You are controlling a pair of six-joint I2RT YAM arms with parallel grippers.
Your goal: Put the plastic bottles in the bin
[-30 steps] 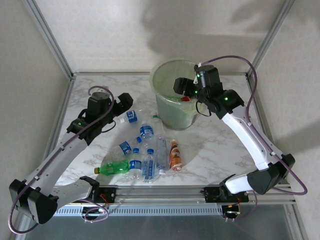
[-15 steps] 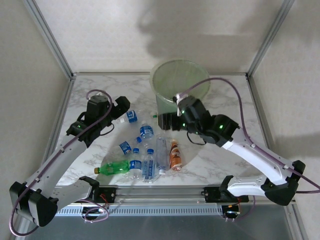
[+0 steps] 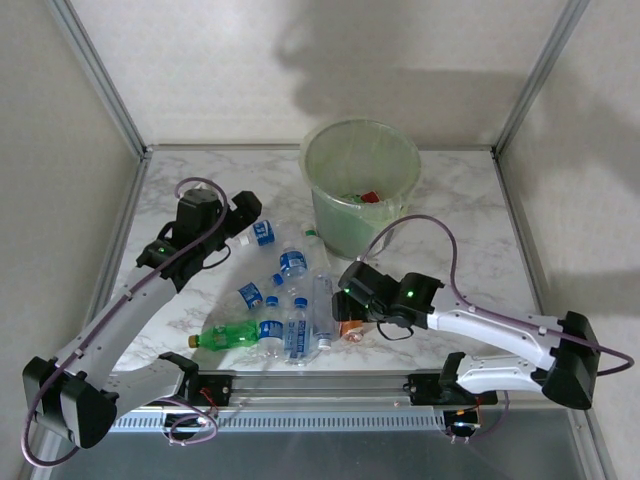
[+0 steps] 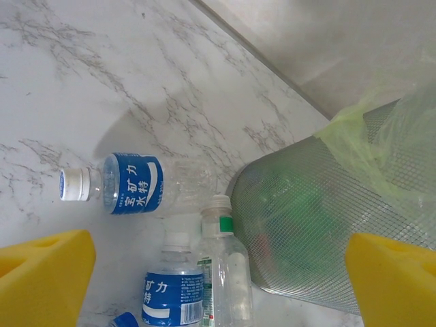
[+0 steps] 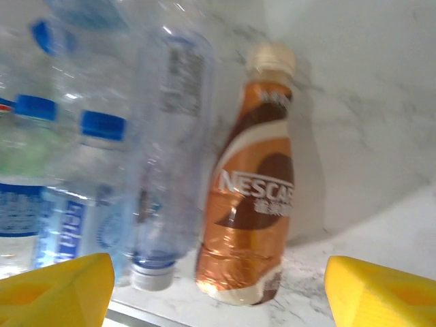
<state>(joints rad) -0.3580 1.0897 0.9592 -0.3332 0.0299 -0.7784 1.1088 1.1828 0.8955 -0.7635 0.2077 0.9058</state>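
Several plastic bottles lie on the marble table in front of the bin (image 3: 345, 228), a pale-green bucket with a liner. My right gripper (image 3: 348, 305) hangs low and open over the orange-labelled bottle (image 3: 349, 320). In the right wrist view that bottle (image 5: 255, 204) lies between the yellow fingertips (image 5: 58, 289), next to a clear bottle (image 5: 167, 157). My left gripper (image 3: 248, 213) is open beside a blue-labelled bottle (image 3: 262, 233). The left wrist view shows this bottle (image 4: 129, 182), a clear green-banded bottle (image 4: 225, 272) and another blue-labelled one (image 4: 174, 289) against the bin (image 4: 327, 225). Neither gripper holds anything.
A clear blue-labelled bottle (image 3: 228, 333) lies nearest the front rail (image 3: 320, 385). Inside the bin a red cap (image 3: 370, 197) and green plastic show. Metal frame posts rise at the table's back corners. Bare marble lies right of the bin and at the far left.
My right arm has swung from over the bin down to the front of the table, above the orange-labelled bottle. The left arm has hardly moved.
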